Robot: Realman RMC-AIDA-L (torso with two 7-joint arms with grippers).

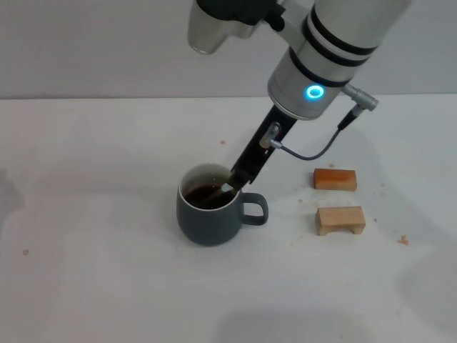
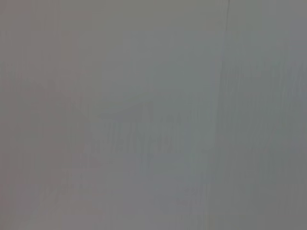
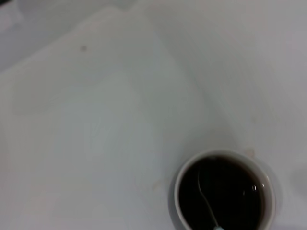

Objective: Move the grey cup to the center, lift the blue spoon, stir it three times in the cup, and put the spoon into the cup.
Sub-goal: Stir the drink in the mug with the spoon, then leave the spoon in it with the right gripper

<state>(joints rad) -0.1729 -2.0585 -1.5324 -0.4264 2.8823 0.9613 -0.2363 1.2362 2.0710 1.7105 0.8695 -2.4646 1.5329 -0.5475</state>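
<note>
The grey cup point(image 1: 209, 220) stands on the white table near the middle, its handle toward my right, with dark brown liquid inside. My right gripper point(image 1: 239, 179) reaches down slantwise over the cup's rim and is shut on the blue spoon point(image 1: 227, 189), whose metal end dips into the liquid. In the right wrist view the cup's rim point(image 3: 192, 165) and the spoon's thin neck point(image 3: 207, 203) show in the liquid, with a bit of pale blue handle at the picture's edge. My left gripper is out of view; the left wrist view shows only a blank grey surface.
Two small wooden blocks lie to the right of the cup, one orange-brown point(image 1: 335, 179) and one pale point(image 1: 340, 219). A few crumbs point(image 1: 403, 240) lie near the right edge. A cable point(image 1: 314, 153) hangs from the right wrist.
</note>
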